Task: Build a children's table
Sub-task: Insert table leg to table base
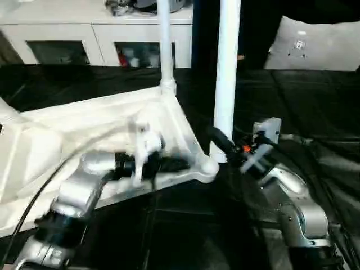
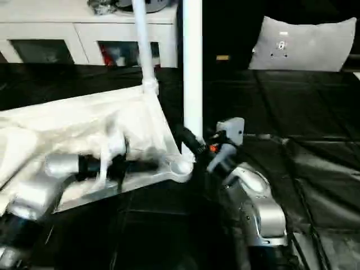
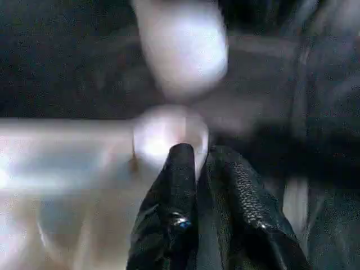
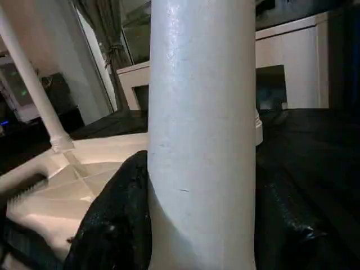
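Observation:
The white table top (image 1: 84, 118) lies upside down and tilted on the black floor. One white leg (image 1: 165, 45) stands in its far corner socket. A second leg (image 1: 228, 67) stands upright at the near right corner socket (image 1: 209, 167). My right gripper (image 1: 222, 143) is shut on this leg low down, and in the right wrist view a black finger (image 4: 118, 219) shows on each side of it. My left gripper (image 1: 177, 164) lies along the near rim, its fingers (image 3: 180, 185) close together with the tips at that same socket (image 3: 169, 132).
A white cabinet (image 1: 95, 39) with glass doors runs along the back left. A grey-white cushion (image 1: 315, 45) leans at the back right. Black padded floor (image 1: 315, 112) stretches to the right of the table top.

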Motion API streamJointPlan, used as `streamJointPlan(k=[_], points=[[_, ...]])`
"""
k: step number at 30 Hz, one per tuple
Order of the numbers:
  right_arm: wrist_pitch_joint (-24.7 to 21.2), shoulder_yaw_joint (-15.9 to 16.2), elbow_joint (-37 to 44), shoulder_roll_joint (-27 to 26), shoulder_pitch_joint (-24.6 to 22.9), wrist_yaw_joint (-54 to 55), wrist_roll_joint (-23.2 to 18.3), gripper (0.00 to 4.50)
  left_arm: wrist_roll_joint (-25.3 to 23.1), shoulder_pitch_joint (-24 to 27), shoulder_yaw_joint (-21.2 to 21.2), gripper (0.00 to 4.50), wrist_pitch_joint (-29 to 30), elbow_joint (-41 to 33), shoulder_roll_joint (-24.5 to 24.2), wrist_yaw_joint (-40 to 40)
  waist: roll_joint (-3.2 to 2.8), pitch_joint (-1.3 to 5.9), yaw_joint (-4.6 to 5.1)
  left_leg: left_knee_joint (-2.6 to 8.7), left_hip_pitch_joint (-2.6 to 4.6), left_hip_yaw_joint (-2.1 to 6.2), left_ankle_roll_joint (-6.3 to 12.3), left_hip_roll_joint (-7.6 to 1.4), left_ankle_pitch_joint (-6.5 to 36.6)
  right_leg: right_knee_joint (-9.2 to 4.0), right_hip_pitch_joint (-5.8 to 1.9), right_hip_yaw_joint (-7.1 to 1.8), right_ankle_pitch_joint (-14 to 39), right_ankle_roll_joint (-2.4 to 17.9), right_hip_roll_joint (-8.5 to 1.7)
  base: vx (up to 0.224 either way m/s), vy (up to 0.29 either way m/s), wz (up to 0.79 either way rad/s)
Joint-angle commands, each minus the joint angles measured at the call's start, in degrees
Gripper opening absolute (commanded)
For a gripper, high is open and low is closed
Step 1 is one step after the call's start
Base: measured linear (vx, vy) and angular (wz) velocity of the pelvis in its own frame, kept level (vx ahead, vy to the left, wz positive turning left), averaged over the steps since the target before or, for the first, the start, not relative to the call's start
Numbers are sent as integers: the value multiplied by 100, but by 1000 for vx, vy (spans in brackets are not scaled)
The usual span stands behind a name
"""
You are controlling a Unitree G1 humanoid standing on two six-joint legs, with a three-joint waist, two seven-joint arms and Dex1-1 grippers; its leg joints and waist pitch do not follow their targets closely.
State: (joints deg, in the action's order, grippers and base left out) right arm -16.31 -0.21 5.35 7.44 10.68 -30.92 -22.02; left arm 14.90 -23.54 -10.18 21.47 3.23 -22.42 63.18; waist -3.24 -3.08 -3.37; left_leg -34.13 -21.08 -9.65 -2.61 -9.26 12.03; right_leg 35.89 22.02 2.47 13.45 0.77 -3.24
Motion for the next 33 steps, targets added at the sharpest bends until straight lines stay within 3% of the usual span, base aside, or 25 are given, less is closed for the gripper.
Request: streamJointPlan(k=[1, 2, 6, 7, 8, 10, 11, 13, 18, 19, 20, 21, 22, 25, 27, 30, 31, 33], points=[[-76, 70, 200, 47, -76, 36, 108, 191, 42, -126, 148, 95, 228, 41, 40, -210, 14, 353, 3, 346, 23, 109, 321, -334, 273, -360, -322, -293, -439, 1444, -484, 0, 0, 0], [-72, 126, 227, 71, -107, 15, 144, 191, -34, -237, 203, 95, 257, 154, 123, -392, -12, 353, -9, 344, 28, 121, 315, -336, 295, -362, -319, -291, -364, 1426, -494, 0, 0, 0], [-54, 353, 342, 55, -209, 36, 234, 191, -580, -927, 495, 126, 260, 952, 508, -1753, -16, 356, 14, 326, 25, 125, 235, -316, 424, -406, -324, -281, -147, 1310, -459, 0, 0, 0], [-54, 353, 342, 55, -209, 36, 234, 191, -580, -927, 495, 126, 260, 952, 508, -1753, -14, 362, 11, 327, 31, 141, 220, -322, 442, -403, -335, -277, -139, 1307, -471, 0, 0, 0], [-49, 432, 362, 70, -220, 19, 273, 191, -604, -1143, 583, 126, 296, 1139, 608, -2152, -10, 356, 16, 339, 1, 147, 212, -322, 429, -401, -347, -279, -133, 1291, -475, 0, 0, 0], [-30, 573, 357, 83, -228, -6, 358, 191, -420, -1643, 874, 126, 442, 1438, 940, -2812, -6, 378, -3, 311, 19, 148, 212, -325, 367, -385, -340, -278, -284, 1364, -483, 0, 0, 0], [-35, 596, 337, 83, -229, -10, 373, 191, -307, -1790, 961, 126, 474, 1466, 1080, -2911, 26, 381, -7, 306, 7, 146, 239, -321, 304, -384, -348, -281, -367, 1380, -483, 0, 0, 0], [-12, 655, 254, 112, -237, 27, 494, 191, -34, -2049, 983, 133, 532, 1185, 1432, -2781, 37, 392, -60, 283, -11, 143, 364, -329, 74, -348, -351, -282, -672, 1496, -507, 0, 0, 0], [-67, 632, 190, 181, -251, 165, 611, 191, 504, -1894, 695, 135, 1013, 188, 1656, -2123, 25, 419, -87, 239, -33, 139, 618, -332, -224, -281, -346, -269, -1211, 1595, -500, 0, 0, 0], [-71, 620, 127, 231, -241, 229, 674, 191, 708, -1720, 411, 135, 1315, -321, 1588, -1931, 27, 413, -81, 247, -40, 144, 642, -333, -149, -289, -364, -263, -1109, 1590, -507, 0, 0, 0], [-71, 619, 121, 236, -240, 234, 680, 191, 724, -1704, 385, 135, 1340, -367, 1581, -1915, 27, 413, -81, 247, -40, 144, 642, -333, -149, -289, -364, -263, -1109, 1590, -507, 0, 0, 0], [-78, 611, 92, 250, -228, 257, 701, 191, 788, -1631, 253, 135, 1452, -566, 1544, -1873, 55, 389, -49, 261, -37, 127, 632, -333, 6, -333, -350, -261, -806, 1580, -493, 0, 0, 0], [-94, 601, 60, 262, -201, 281, 724, 191, 816, -1551, 79, 135, 1580, -771, 1489, -1840, 31, 372, -53, 276, -26, 132, 586, -342, 140, -350, -346, -262, -500, 1562, -498, 0, 0, 0], [-96, 594, 49, 263, -182, 283, 736, 191, 736, -1527, 16, 135, 1552, -788, 1476, -1895, 25, 338, -9, 303, -3, 124, 415, -330, 487, -435, -332, -265, 190, 1422, -470, 0, 0, 0], [-98, 587, 32, 279, -154, 297, 737, 191, 394, -1483, 65, 135, 1396, -648, 1428, -2057, 36, 329, -5, 319, 0, 125, 337, -331, 559, -461, -329, -271, 391, 1334, -464, 0, 0, 0], [-97, 569, 40, 287, -159, 323, 735, 191, 120, -1430, 144, 135, 1187, -439, 1212, -2207, -21, 341, 1, 326, 0, 149, 275, -332, 540, -465, -318, -268, 348, 1220, -454, 0, 0, 0], [-100, 538, 49, 288, -162, 347, 726, 191, -17, -1394, 175, 135, 1062, -317, 1045, -2262, -14, 347, 17, 326, -13, 153, 264, -313, 511, -447, -331, -264, 218, 1184, -441, 0, 0, 0], [-109, 430, 88, 290, -183, 401, 679, 191, 7, -1235, 336, 163, 957, -202, 732, -2199, -100, 366, 32, 313, -8, 164, 233, -297, 493, -426, -337, -258, 85, 1170, -453, 0, 0, 0]])
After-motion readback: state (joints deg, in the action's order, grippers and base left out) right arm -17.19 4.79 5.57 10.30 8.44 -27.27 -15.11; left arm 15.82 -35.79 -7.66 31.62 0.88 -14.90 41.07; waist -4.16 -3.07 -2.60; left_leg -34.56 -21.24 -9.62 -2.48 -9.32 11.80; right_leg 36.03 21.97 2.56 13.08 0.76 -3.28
